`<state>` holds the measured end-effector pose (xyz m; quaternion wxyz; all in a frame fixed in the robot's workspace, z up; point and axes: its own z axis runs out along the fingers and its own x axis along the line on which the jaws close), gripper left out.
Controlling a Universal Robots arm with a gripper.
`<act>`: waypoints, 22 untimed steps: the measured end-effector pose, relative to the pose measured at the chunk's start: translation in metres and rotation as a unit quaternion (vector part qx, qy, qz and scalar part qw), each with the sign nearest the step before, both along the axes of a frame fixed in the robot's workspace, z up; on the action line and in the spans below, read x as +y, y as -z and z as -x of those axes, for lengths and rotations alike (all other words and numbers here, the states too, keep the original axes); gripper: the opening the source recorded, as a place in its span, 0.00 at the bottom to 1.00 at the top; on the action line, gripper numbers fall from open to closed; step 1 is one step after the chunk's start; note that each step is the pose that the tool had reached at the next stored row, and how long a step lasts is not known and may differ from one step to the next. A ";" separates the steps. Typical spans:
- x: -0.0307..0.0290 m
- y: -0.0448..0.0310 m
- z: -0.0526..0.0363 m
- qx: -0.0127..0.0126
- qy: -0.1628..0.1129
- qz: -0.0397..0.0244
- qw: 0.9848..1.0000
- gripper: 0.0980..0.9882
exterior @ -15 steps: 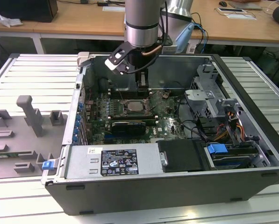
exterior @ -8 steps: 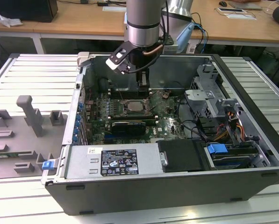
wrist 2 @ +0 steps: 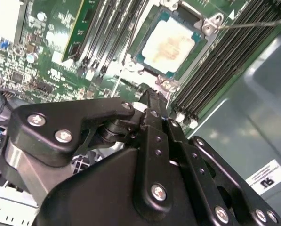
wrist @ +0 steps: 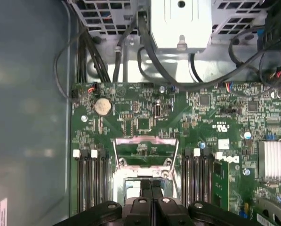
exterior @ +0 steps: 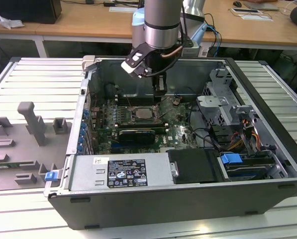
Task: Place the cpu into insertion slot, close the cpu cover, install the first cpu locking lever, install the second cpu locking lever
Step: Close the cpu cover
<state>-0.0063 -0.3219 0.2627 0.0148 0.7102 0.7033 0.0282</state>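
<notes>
Since the cpu (wrist 2: 171,44) is sitting flat in the insertion slot (wrist 2: 200,47) on the green motherboard (wrist: 131,113), I'm reading this as the cover-closing step. The cpu cover (wrist: 146,141) is standing open on its hinge, window frame tilted up, not yet lying over the chip. Fingers (wrist 2: 155,117) are pressing together with nothing between them. Their tip is hovering just beside the cover's raised edge; can't tell if it's touching.

To do it well, I'd be:
- pushing on the frame's free bar, not poking through the window
- following the hinge arc instead of driving straight down
- staying off the cpu face and the memory slots (wrist: 91,179) flanking the socket
- keeping what looks like a thin wire lever (wrist 2: 253,21) clear of the frame
</notes>
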 end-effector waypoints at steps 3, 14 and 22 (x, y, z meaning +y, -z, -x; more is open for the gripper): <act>0.0000 -0.0026 -0.0041 0.000 0.000 0.000 1.000 0.01; 0.0000 -0.0021 -0.0348 0.005 -0.020 0.000 1.000 0.01; 0.0009 -0.0005 -0.0492 0.007 -0.020 0.001 1.000 0.01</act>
